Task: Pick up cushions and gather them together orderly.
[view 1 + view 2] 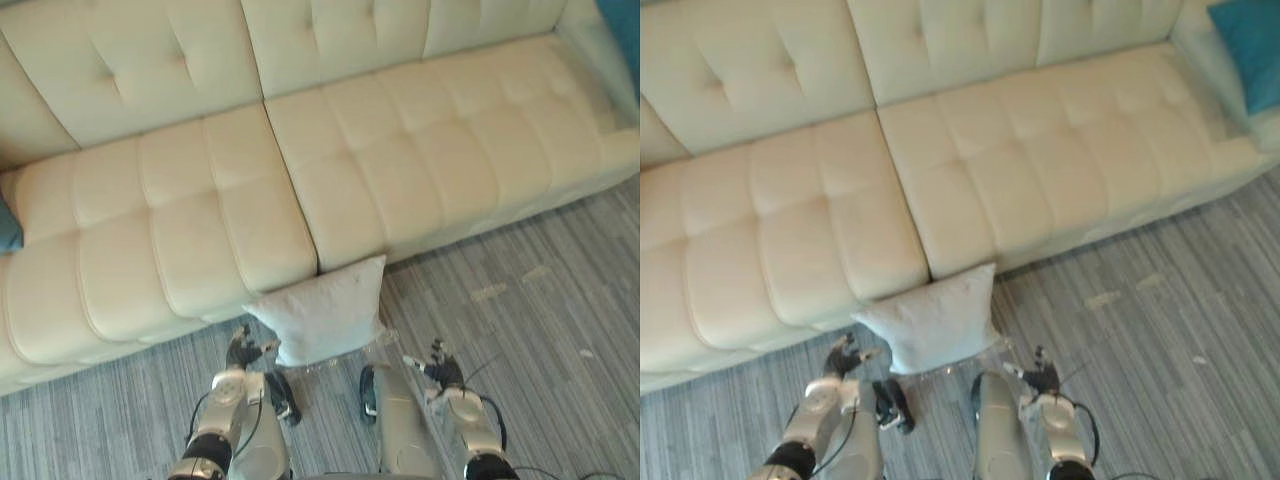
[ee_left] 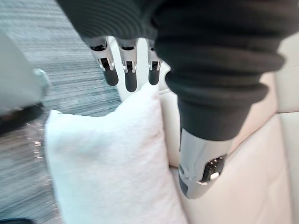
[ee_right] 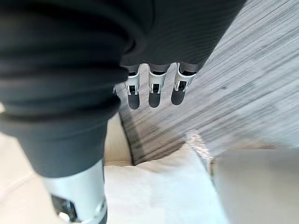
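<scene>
white cushion [image 1: 325,312] against sofa [image 1: 200,230] | left hand [image 1: 242,352], right hand [image 1: 440,369] spread, empty | teal cushion [image 1: 1248,50] cropped

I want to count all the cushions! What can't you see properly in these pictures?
- Teal cushion: cut off by the right eye view's corner.
- Teal sliver: cut by the left eye view's edge; cushion or not, unclear.
- White cushion, back side: hidden, facing the sofa.

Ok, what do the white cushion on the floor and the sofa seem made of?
The cushion: soft matte fabric, probably fleecy or woven; its surface looks fuzzy, without shine. The sofa: cream leather or faux leather, cannot tell which; smooth, faint sheen, tufted stitched panels.
</scene>
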{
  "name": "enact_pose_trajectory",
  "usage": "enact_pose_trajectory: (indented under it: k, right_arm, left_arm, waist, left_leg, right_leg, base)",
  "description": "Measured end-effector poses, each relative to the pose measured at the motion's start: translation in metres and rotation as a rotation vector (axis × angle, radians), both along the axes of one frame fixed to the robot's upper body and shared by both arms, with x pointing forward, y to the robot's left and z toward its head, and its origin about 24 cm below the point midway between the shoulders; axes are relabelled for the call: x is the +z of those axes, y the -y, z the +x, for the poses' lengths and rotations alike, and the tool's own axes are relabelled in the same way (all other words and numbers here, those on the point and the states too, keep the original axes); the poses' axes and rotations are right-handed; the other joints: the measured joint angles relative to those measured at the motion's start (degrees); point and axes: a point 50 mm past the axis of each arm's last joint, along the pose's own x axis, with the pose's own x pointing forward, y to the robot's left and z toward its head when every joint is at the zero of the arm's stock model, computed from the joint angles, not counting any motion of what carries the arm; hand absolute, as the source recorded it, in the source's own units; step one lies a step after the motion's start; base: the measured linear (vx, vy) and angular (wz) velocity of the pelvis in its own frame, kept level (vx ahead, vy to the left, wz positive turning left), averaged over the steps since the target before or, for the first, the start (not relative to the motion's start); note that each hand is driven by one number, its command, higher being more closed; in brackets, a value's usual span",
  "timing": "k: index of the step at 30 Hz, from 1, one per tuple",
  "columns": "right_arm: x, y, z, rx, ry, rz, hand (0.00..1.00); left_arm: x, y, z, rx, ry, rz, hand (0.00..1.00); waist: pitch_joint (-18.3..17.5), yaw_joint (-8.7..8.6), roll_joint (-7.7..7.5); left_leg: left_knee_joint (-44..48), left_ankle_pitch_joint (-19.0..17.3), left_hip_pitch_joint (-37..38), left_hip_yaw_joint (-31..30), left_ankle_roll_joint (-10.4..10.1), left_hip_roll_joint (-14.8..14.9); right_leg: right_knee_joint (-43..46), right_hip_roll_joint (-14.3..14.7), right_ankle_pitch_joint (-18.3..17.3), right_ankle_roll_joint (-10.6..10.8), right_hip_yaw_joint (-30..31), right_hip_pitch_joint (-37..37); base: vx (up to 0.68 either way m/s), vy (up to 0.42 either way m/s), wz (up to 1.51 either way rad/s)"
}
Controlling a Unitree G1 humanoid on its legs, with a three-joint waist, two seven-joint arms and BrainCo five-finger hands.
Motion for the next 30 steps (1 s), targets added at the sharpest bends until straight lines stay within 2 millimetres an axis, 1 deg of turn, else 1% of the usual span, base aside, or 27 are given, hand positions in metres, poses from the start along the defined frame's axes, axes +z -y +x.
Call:
enact_pose_trajectory:
  k: [2, 3, 4, 5, 6, 8, 10, 12, 13, 14, 16, 18, 21, 25, 27, 29, 30]
  right_arm:
    - [0.024, -0.005, 0.024, 0.004, 0.101, 0.012, 0.00]
    - [0.042, -0.010, 0.041, 0.015, 0.173, 0.015, 0.00]
    - [0.073, -0.018, 0.065, 0.046, 0.290, 0.015, 0.00]
    - [0.095, -0.025, 0.081, 0.073, 0.365, 0.008, 0.00]
    - [0.107, -0.029, 0.089, 0.083, 0.402, 0.006, 0.00]
    - [0.146, -0.037, 0.106, 0.105, 0.529, 0.001, 0.00]
    - [0.171, -0.040, 0.117, 0.116, 0.600, -0.010, 0.00]
    - [0.201, -0.039, 0.127, 0.118, 0.683, -0.035, 0.00]
    - [0.209, -0.038, 0.129, 0.115, 0.703, -0.043, 0.00]
    - [0.221, -0.036, 0.132, 0.114, 0.734, -0.058, 0.00]
    - [0.238, -0.032, 0.135, 0.105, 0.779, -0.070, 0.00]
    - [0.252, -0.026, 0.137, 0.079, 0.814, -0.077, 0.00]
    - [0.265, -0.021, 0.137, 0.046, 0.859, -0.073, 0.00]
    - [0.278, -0.015, 0.139, 0.011, 0.891, -0.064, 0.00]
    - [0.283, -0.018, 0.142, 0.013, 0.894, -0.062, 0.00]
    - [0.286, -0.027, 0.145, 0.041, 0.888, -0.074, 0.00]
    - [0.286, -0.028, 0.146, 0.043, 0.890, -0.074, 0.00]
  left_arm:
    - [0.018, 0.001, 0.019, 0.016, 0.071, -0.017, 0.00]
    - [0.032, 0.002, 0.030, 0.031, 0.126, -0.034, 0.00]
    - [0.055, 0.003, 0.048, 0.037, 0.209, -0.054, 0.00]
    - [0.074, 0.003, 0.060, 0.035, 0.274, -0.065, 0.00]
    - [0.085, 0.003, 0.066, 0.034, 0.311, -0.068, 0.00]
    - [0.118, 0.001, 0.083, 0.040, 0.420, -0.079, 0.00]
    - [0.139, -0.005, 0.092, 0.059, 0.482, -0.072, 0.00]
    - [0.168, -0.016, 0.100, 0.094, 0.578, -0.075, 0.00]
    - [0.175, -0.019, 0.101, 0.103, 0.599, -0.071, 0.00]
    - [0.184, -0.025, 0.103, 0.120, 0.623, -0.065, 0.00]
    - [0.199, -0.031, 0.107, 0.125, 0.664, -0.052, 0.00]
    - [0.215, -0.033, 0.110, 0.128, 0.704, -0.058, 0.00]
    - [0.227, -0.035, 0.113, 0.129, 0.737, -0.065, 0.00]
    - [0.239, -0.017, 0.118, 0.068, 0.765, -0.074, 0.00]
    - [0.242, -0.009, 0.119, 0.046, 0.773, -0.086, 0.00]
    - [0.245, 0.009, 0.122, -0.003, 0.784, -0.099, 0.00]
    - [0.246, 0.013, 0.123, -0.012, 0.786, -0.103, 0.00]
  waist:
    - [1.01, 0.13, 0.23]
    - [1.25, 0.12, 0.32]
    - [1.63, 0.26, 0.42]
    - [2.10, 0.35, 0.65]
    - [2.28, 0.45, 0.83]
    - [3.21, 1.02, 1.09]
    - [4.31, 1.45, 1.08]
    - [4.41, 2.02, 1.14]
    - [4.58, 2.14, 1.16]
    - [4.75, 2.39, 1.20]
    - [5.27, 2.61, 1.36]
    - [5.54, 2.61, 1.33]
    - [5.64, 2.66, 1.34]
    - [5.64, 2.59, 1.34]
    - [5.64, 2.61, 1.33]
    - [5.60, 2.59, 1.27]
    - [5.60, 2.59, 1.27]
  left_leg:
    - [2.86, 0.10, -5.82, -0.38, -0.11, 1.61]
    - [5.01, 0.29, -10.15, -0.72, 0.16, 2.60]
    - [8.14, 0.64, -16.27, -1.28, 0.80, 3.88]
    - [10.33, 0.92, -20.85, -2.14, 1.35, 4.58]
    - [11.53, 1.13, -23.27, -2.67, 1.81, 4.93]
    - [14.78, 1.47, -30.01, -3.91, 2.34, 5.57]
    - [16.78, 1.70, -33.97, -4.39, 2.78, 6.03]
    - [18.68, 1.95, -40.03, -5.12, 3.25, 6.23]
    - [19.27, 2.00, -41.40, -5.47, 3.34, 6.25]
    - [20.19, 2.17, -43.45, -5.86, 3.60, 6.23]
    - [21.27, 2.24, -45.96, -6.75, 3.72, 6.12]
    - [21.40, 2.81, -48.48, -7.27, 3.98, 5.34]
    - [21.88, 3.45, -51.80, -8.30, 4.32, 5.12]
    - [22.33, 4.50, -54.31, -9.04, 4.04, 4.43]
    - [22.32, 4.65, -54.67, -9.09, 3.92, 4.52]
    - [22.18, 4.62, -54.99, -9.37, 3.85, 4.49]
    - [22.14, 4.62, -55.06, -9.39, 3.85, 4.48]
  right_leg:
    - [2.87, 0.07, 0.00, -0.11, -0.53, -5.67]
    - [5.06, 0.10, -0.10, -0.41, -0.71, -9.85]
    - [8.44, 0.09, -0.33, -0.83, -0.99, -15.95]
    - [10.59, 0.08, 0.17, -1.37, -1.32, -20.13]
    - [11.80, 0.09, 0.31, -1.83, -1.51, -22.36]
    - [15.17, 0.07, 0.33, -2.03, -1.58, -28.80]
    - [17.47, 0.01, 0.21, -2.15, -1.53, -32.71]
    - [19.67, -0.10, 0.18, -2.17, -1.46, -38.60]
    - [20.45, -0.15, 0.10, -2.15, -1.49, -39.88]
    - [21.55, -0.45, -0.05, -2.25, -1.57, -41.76]
    - [22.90, -0.77, -0.40, -2.29, -1.90, -43.78]
    - [23.91, -1.56, -0.66, -2.37, -2.14, -46.04]
    - [24.87, -1.86, -0.88, -2.55, -2.83, -48.67]
    - [26.41, -2.70, -1.15, -3.15, -3.27, -50.94]
    - [26.43, -2.58, -1.10, -3.22, -3.27, -51.40]
    - [26.03, -2.43, -1.03, -3.35, -3.50, -51.45]
    - [25.94, -2.42, -1.03, -3.35, -3.53, -51.45]
  base:
    - [-0.21, -0.082, 0.13]
    - [-0.21, -0.103, 0.13]
    - [-0.23, -0.130, 0.10]
    - [-0.18, -0.109, 0.06]
    - [-0.10, -0.093, 0.02]
    - [-0.04, -0.076, 0.04]
    - [-0.02, -0.063, 0.04]
    - [-0.02, -0.052, 0.05]
    - [-0.03, -0.037, 0.12]
    - [-0.03, -0.033, 0.13]
    - [-0.04, -0.030, 0.15]
    - [-0.06, -0.035, 0.24]
    - [-0.06, -0.031, 0.14]
    - [-0.04, -0.027, 0.15]
    - [-0.03, -0.017, 0.00]
    - [-0.03, -0.009, -0.03]
    - [0.00, 0.000, 0.00]
